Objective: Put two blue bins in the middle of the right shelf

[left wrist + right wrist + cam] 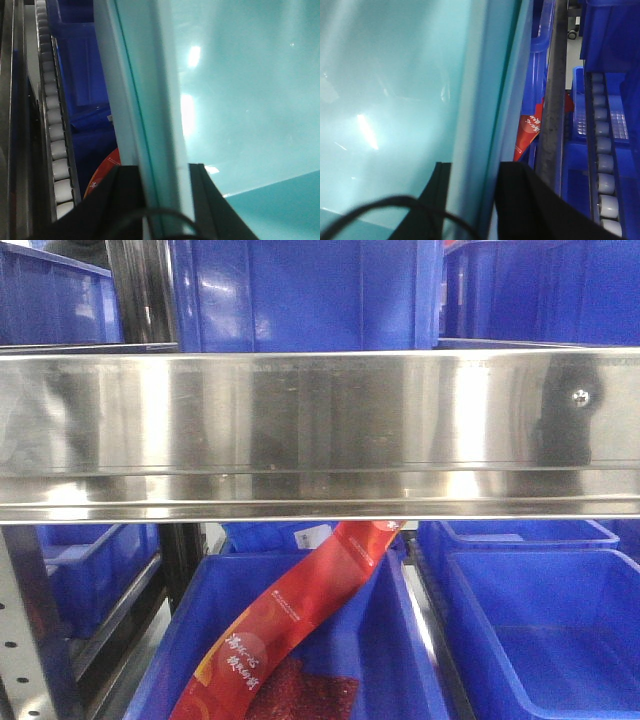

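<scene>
A pale aqua blue bin (250,100) fills the right of the left wrist view. Its thick rim wall (150,125) runs between the black fingers of my left gripper (160,170), which is shut on it. A thin dark line along that wall suggests two nested layers. In the right wrist view the same aqua blue bin (395,90) fills the left, and my right gripper (472,170) is shut on its rim wall (485,100). The shelf's shiny steel front rail (320,430) crosses the front view, where neither the bins nor the grippers show.
Dark royal-blue crates stand above the rail (300,290) and below it (540,630). A red packet (300,610) leans in the lower middle crate (390,660). White roller tracks run beside the bin on the left (55,135) and on the right (605,165). A dark upright (552,110) is close.
</scene>
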